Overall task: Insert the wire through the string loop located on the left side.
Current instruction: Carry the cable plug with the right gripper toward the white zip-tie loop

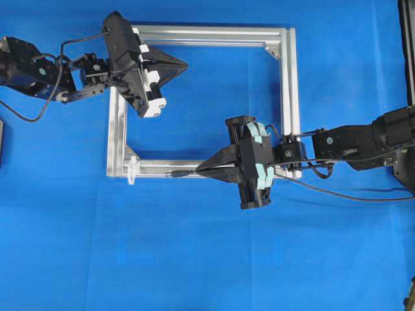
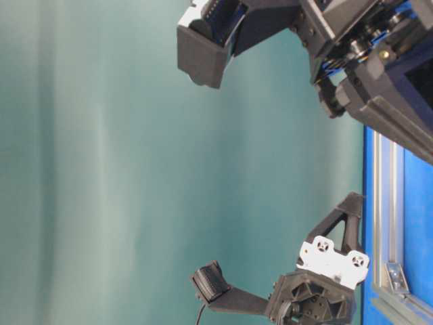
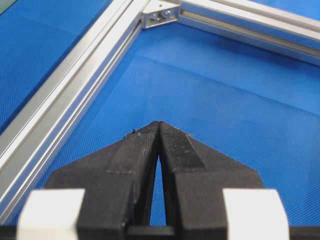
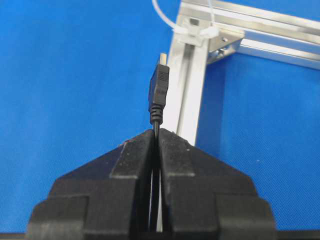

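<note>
**Two arms above a blue mat, seen sideways**

The view is turned on its side: a teal backdrop (image 2: pixel 101 162) fills most of it, and the blue mat (image 2: pixel 418 203) runs along the right edge. A silver frame (image 2: pixel 385 203) lies on the mat, with a corner bracket (image 2: pixel 396 276) near the bottom. One black arm (image 2: pixel 352 47) enters at the top; another arm (image 2: pixel 318 284), bearing a white plate, sits below.
</note>
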### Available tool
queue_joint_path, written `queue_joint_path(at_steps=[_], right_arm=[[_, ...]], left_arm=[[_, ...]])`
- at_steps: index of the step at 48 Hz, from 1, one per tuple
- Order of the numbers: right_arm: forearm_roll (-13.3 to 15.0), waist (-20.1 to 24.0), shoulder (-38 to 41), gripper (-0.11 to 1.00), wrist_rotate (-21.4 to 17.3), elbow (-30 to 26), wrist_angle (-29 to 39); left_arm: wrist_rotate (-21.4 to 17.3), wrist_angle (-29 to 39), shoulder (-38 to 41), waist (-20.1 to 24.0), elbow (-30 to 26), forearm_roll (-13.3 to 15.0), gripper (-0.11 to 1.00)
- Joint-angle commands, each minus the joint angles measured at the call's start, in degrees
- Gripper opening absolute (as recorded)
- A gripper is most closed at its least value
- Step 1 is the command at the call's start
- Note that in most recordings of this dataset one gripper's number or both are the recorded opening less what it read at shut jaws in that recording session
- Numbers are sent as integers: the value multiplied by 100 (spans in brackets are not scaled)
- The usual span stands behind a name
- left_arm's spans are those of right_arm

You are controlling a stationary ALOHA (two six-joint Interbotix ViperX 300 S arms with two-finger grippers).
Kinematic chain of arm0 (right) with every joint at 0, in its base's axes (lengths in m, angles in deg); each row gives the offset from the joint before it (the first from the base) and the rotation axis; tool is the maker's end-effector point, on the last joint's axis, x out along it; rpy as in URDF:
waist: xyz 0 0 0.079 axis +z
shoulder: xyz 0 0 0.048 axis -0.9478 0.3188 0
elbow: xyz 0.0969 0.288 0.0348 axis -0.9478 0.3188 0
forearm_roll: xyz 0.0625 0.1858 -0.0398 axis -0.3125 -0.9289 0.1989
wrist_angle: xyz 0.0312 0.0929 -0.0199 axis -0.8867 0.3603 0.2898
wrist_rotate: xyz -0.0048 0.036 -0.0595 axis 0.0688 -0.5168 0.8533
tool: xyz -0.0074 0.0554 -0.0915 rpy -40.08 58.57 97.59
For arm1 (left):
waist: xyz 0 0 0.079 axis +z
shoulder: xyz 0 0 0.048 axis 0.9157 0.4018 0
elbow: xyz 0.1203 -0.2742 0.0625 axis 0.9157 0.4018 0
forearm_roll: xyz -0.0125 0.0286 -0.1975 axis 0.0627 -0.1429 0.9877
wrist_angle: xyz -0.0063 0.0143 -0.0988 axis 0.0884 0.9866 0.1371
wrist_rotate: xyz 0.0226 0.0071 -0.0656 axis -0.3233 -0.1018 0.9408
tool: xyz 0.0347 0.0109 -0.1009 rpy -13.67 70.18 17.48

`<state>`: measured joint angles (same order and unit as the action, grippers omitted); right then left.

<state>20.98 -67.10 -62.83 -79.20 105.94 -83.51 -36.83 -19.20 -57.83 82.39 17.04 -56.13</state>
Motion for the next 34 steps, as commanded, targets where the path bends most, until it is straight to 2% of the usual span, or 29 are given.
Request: queue_joint_path(at_steps=[1, 10, 34], right_arm=[[-9, -18, -193, -1, 0, -62, -53], [-167, -18, -123, -1, 0, -149, -149], [-185, -18, 413, -1, 0, -844, -18]], left_arm=[[9, -18, -202, -9, -53, -18, 0], [9, -18, -202, -9, -44, -18, 0], [9, -18, -202, -9, -44, -18, 0]])
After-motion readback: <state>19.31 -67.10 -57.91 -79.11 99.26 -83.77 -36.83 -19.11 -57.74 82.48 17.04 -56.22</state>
